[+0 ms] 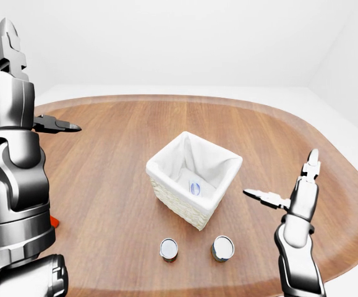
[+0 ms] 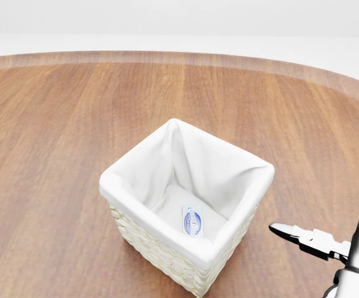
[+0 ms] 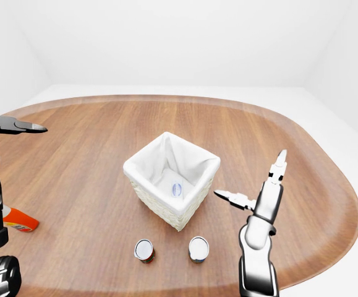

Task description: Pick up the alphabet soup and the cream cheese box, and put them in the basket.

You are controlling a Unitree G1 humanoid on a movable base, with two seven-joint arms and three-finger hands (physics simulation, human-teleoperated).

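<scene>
The small white cream cheese box with a blue oval label lies on the floor of the white cloth-lined wicker basket on the round wooden table, two upright cans standing below it, while the right hand, just beside the basket, and the raised left hand both spread empty fingers wide.

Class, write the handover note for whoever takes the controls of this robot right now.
Left hand: raised at the left-eye view's left, open, empty.
Right hand: right of the basket, open, empty.
Cream cheese box: lying in the basket. Done.
Two cans stand on the table below the basket; labels unreadable, so which is the alphabet soup is unclear.
Left: pick the soup can and put it in the basket.
</scene>
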